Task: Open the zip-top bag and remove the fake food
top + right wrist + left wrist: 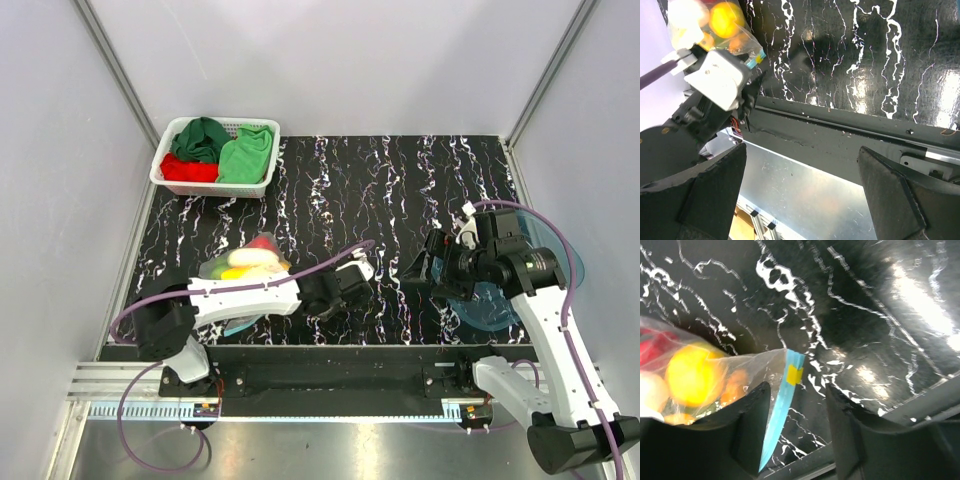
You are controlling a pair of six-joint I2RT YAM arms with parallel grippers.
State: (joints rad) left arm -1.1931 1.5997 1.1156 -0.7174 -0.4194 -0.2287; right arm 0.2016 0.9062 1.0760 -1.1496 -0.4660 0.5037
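Left wrist: clear crinkly zip-top bag (pixel 747 371) is lying apparently sealed, glossy plastic fake food (pixel 692 372) inside; left gripper (pixel 796 397) closing, right gripper (pixel 802 150) jaws gaping released.

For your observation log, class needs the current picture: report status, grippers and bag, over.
Left gripper closing around blue zip strip of bag. Right gripper open, apart from bag. Food inside bag. Teal tub far right, not in the way.

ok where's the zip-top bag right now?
Top view: the zip-top bag is left of centre, just behind the left arm. Left wrist view: its blue zip strip runs between the fingers of the closing left gripper.
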